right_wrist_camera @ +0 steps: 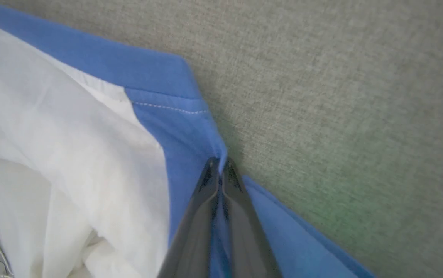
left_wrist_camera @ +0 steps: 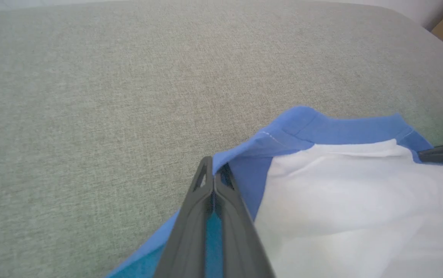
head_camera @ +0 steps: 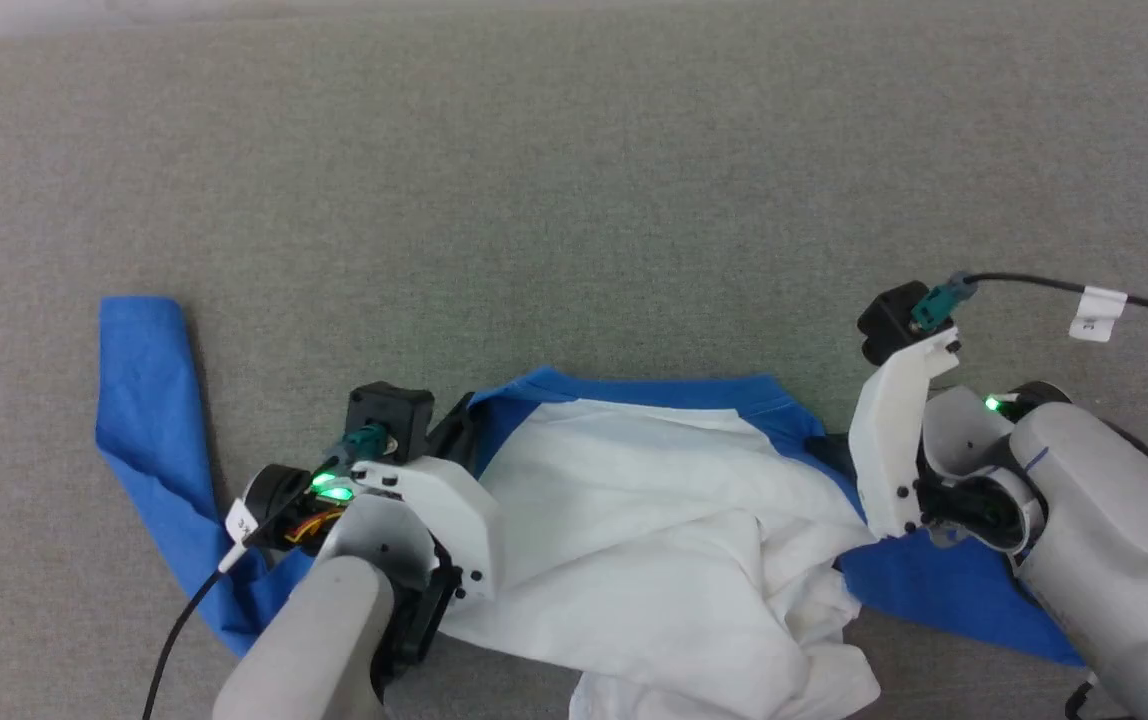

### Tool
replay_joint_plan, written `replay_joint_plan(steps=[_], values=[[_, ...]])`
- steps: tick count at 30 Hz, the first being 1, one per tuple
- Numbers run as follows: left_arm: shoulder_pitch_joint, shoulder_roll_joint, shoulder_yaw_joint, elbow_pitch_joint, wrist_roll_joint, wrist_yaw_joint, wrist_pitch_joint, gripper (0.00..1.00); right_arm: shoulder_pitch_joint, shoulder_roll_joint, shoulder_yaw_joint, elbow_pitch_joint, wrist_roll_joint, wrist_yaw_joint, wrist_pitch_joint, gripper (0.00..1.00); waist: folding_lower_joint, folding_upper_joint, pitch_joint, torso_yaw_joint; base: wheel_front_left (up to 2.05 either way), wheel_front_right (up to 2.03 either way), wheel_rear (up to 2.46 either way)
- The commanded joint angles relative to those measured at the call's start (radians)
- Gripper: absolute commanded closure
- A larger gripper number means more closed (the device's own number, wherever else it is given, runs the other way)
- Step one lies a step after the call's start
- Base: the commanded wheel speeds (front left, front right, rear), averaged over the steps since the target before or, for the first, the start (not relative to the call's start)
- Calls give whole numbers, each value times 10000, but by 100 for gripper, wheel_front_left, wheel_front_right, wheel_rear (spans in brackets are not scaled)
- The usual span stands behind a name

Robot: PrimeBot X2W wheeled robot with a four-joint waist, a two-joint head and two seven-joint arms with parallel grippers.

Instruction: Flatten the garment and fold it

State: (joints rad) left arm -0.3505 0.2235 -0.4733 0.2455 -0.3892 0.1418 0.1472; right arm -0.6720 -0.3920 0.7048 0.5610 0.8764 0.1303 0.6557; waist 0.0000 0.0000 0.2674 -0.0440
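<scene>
My left claw [left_wrist_camera: 213, 173] is pinched shut on one blue shoulder of the garment [head_camera: 654, 500], and my right claw [right_wrist_camera: 218, 166] is clamped on the other. The white body lies bunched between and behind the claws. I'd draw them apart evenly to keep the collar edge taut. Then I'd drag low across the grey surface [head_camera: 574, 180] to pull the wrinkles out.

garment [head_camera: 654, 500]: crumpled on grey surface [head_camera: 574, 180] | left tool [head_camera: 461, 415], right tool [head_camera: 824, 447]: at its blue shoulders
</scene>
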Motion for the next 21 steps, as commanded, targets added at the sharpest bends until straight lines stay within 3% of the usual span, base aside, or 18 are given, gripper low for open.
replay_joint_plan(steps=[1, 7, 13, 21], values=[[-62, 19, 84, 81, -111, 4, -117, 100, 495, 83, 430, 135, -73, 4, -127, 100, 0, 0, -251, -82, 0, 0, 0], [-563, 260, 435, 211, -250, -86, -369, 100, -81, -230, 313, -41, -484, 4, -2068, 100, 0, 0, -1041, -311, 0, 0, 0], [-2023, 529, 760, 727, -426, -538, -326, 100, -1122, -244, -718, 462, -1298, 4, -3655, 100, 0, 0, -1592, -568, 0, 0, 0], [-5629, 748, 1084, 2583, -169, -963, -445, 100, -3541, 164, -2034, 850, -2729, 4, -4469, 100, 0, 0, -820, -1078, 0, 0, 0]])
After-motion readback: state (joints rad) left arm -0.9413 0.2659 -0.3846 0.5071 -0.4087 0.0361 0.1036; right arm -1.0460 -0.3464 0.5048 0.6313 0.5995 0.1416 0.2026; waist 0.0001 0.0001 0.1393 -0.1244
